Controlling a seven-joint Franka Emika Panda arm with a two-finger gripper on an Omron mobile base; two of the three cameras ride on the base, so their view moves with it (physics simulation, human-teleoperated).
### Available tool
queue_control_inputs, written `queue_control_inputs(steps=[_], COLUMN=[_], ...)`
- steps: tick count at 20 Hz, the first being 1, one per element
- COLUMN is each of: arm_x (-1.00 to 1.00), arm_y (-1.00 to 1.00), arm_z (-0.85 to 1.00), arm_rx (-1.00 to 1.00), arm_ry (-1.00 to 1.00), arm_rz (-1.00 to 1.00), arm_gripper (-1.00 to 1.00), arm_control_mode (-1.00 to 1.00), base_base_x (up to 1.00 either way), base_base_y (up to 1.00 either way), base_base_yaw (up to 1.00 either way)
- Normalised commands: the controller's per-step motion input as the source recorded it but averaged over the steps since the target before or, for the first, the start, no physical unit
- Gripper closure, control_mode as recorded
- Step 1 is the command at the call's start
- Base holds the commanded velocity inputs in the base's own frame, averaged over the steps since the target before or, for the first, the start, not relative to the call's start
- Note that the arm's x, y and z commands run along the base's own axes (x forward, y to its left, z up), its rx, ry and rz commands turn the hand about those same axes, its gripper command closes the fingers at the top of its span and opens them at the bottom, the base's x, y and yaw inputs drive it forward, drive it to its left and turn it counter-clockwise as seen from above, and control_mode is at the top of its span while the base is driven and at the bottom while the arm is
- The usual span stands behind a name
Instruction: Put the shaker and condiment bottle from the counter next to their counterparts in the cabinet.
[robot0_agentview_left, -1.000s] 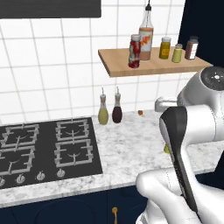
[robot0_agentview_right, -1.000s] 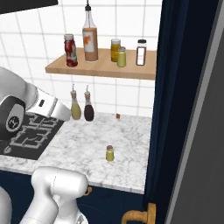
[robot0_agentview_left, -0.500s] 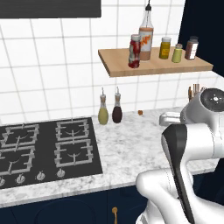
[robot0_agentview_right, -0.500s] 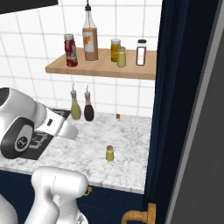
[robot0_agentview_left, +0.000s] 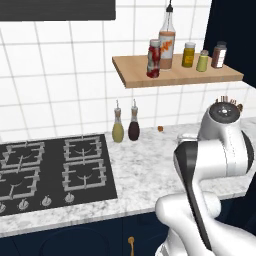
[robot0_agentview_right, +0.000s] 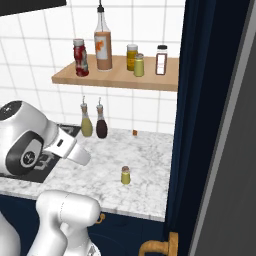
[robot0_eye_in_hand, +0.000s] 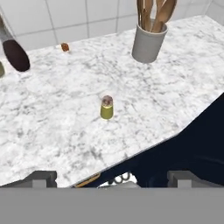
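On the cabinet (robot0_agentview_right: 115, 80), the condiment bottle (robot0_agentview_right: 80, 57) is standing at the left end, just beside the tall orange-labelled bottle (robot0_agentview_right: 103, 44), with a second small shaker (robot0_agentview_right: 139, 65) farther right. Below, the shaker (robot0_agentview_right: 125, 175) is sitting upright on the marble counter (robot0_agentview_right: 150, 165), apart from everything. I am holding my claw (robot0_eye_in_hand: 111, 178) wide open off to one side of it, gripping nothing.

Glossy white arm (robot0_agentview_left: 220, 150) of rounded, bulbous segments, smooth shells without visible cables or screws. Round grey cap with a dark ring on one joint; a long dark-grey band running down the lower link. From the right base camera, a dark circular joint disc with a pale mark, and a tapering white link bearing a small dark rectangular marking.
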Motion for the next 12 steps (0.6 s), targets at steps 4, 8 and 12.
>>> queue_control_inputs(steps=[4, 8, 12], arm_x=[0.03, 0.18, 0.4], arm_y=[-0.04, -0.11, -0.11], arm_z=[-0.74, -0.68, -0.66], arm_rx=[-0.03, -0.02, -0.04], arm_ry=[-0.09, -0.13, -0.16], arm_rz=[-0.17, -0.17, -0.08], arm_gripper=[-1.0, -1.0, -1.0], arm_control_mode=[-1.0, -1.0, -1.0], base_base_x=[0.0, 0.0, 0.0], base_base_y=[0.0, 0.0, 0.0], base_base_yaw=[0.0, 0.0, 0.0])
